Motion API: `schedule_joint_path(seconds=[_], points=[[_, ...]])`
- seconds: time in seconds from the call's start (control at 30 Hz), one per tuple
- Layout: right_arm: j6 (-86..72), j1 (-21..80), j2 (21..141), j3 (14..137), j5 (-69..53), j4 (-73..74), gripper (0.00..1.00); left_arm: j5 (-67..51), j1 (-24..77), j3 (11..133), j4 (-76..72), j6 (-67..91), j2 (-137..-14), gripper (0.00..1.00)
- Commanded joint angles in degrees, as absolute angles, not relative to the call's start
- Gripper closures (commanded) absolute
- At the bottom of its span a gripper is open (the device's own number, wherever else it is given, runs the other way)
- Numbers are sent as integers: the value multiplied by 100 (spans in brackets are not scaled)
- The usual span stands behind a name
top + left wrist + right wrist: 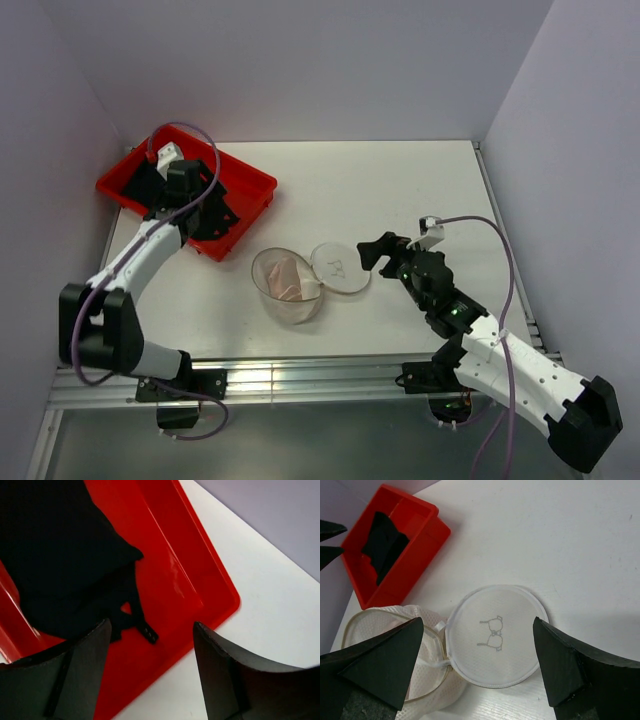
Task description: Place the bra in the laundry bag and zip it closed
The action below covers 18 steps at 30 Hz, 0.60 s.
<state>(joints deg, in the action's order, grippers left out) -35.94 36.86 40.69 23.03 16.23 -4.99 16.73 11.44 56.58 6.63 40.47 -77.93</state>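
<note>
**A:** Layout?

**B:** White surface (400, 190), with the red tray (248, 180) at its far-left corner. Everything is placed relative to the tray.

**A:** Bag?

**B:** The laundry bag (288, 292) sits on the surface near the tray's end, on the side toward the right arm (500, 350). It's unzipped and its mouth faces up. The lid (340, 265) is flipped flat on the bag's side away from the tray, with the bra outline showing. There are pale pinkish folds inside, and I can't tell whether they're mesh or cloth.

**A:** Bra?

**B:** The black bra (65, 555) is in the tray, not bagged. I'd judge its long axis runs along the tray's long side. One strap (136, 616) trails off the bulk toward the tray wall that borders bare surface, hook end outermost.

**A:** Fingers?

**B:** The left fingers (85, 665) hang above the tray, apart and holding nothing. The bulk of the bra lies below them and off to one side, and the strap end shows in the gap between them. The right fingers (380, 660) are wide apart and hold nothing. They're above the lid, well away from the tray.

**A:** So who picks?

**B:** The left arm (140, 255), I'd say, since it's far nearer. It needs to shift toward the bulk, because closing here would catch nothing.
</note>
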Motion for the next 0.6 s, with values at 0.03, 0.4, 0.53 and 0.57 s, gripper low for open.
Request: schedule_joint_path(seconds=[0.03, 0.4, 0.53, 0.57], points=[[-3349, 3656, 3709, 2189, 1714, -703, 3, 1969, 888, 6590, 589, 3306, -8699, 28], [-3278, 3647, 3472, 2136, 1415, -808, 4, 1169, 527, 8199, 1362, 1389, -10862, 27], [-3270, 3647, 3638, 2197, 1292, -844, 4, 1222, 475, 8595, 1626, 1100, -11284, 30], [-3261, 3647, 3673, 2197, 1283, -861, 4, 1222, 475, 8648, 1739, 1064, -11363, 32]])
